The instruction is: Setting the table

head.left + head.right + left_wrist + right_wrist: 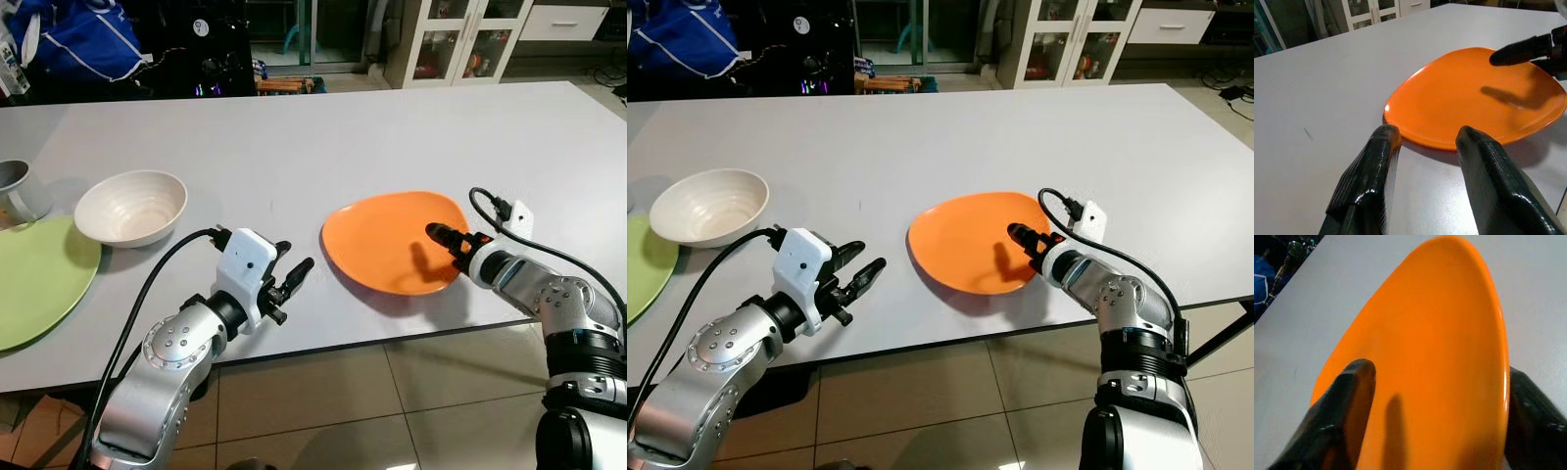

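Note:
An orange plate (387,240) lies on the white table (343,127) near its front edge, to the right of centre. My right gripper (441,238) is shut on the plate's right rim, one finger on top and the other under the rim (1528,406). The plate's near side looks slightly raised, with a shadow under it. My left gripper (294,259) hovers just above the table to the left of the plate, open and holding nothing, its fingers pointing at the plate's left rim (1400,132).
A white bowl (130,206), a green plate (34,274) and a grey mug (18,186) sit at the table's left end. Bare tabletop stretches behind the orange plate. A tiled floor lies below the front edge. A glass-door cabinet (460,39) stands beyond.

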Tool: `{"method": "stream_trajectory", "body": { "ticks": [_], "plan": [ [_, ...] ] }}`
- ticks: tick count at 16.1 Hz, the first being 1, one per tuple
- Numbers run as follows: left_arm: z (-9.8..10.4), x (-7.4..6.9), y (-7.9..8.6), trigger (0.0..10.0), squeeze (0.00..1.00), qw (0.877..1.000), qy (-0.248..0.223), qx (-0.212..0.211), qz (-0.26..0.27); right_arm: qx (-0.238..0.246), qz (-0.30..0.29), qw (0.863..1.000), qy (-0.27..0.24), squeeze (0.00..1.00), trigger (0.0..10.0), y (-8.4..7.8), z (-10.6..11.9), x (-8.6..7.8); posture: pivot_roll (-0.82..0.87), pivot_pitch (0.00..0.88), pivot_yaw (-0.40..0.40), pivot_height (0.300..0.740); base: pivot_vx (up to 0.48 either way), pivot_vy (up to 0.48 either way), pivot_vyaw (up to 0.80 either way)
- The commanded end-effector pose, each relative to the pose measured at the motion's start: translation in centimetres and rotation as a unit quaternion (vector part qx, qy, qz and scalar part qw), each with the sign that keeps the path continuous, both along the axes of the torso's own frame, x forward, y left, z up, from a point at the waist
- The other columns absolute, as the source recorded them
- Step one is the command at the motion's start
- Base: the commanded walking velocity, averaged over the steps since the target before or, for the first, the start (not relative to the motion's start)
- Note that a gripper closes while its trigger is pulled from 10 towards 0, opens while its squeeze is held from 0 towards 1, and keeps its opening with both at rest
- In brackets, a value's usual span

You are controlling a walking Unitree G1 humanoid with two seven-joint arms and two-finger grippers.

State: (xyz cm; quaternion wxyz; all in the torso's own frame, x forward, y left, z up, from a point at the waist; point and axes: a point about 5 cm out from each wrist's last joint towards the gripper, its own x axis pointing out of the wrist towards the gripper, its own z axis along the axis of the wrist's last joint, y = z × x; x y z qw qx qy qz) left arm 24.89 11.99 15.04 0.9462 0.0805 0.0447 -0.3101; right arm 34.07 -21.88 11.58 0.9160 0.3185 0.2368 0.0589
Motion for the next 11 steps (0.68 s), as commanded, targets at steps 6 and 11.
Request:
{"method": "stream_trajectory", "body": {
  "ticks": [6,11],
  "plan": [
    [-0.1,0.1,0.2,10.0,0.00,1.000,0.005,0.021,-0.005,-0.134,0.001,0.990,-0.042,0.00,10.0,-1.7,0.8,0.4,-0.02,0.024,-0.007,0.740,0.000,0.000,0.00],
    [-0.1,0.0,0.1,10.0,0.00,1.000,0.006,0.028,-0.005,-0.233,0.052,0.968,-0.076,0.00,10.0,-0.8,1.3,0.7,-0.02,0.024,-0.013,0.740,0.000,0.000,0.00]
  ]
}}
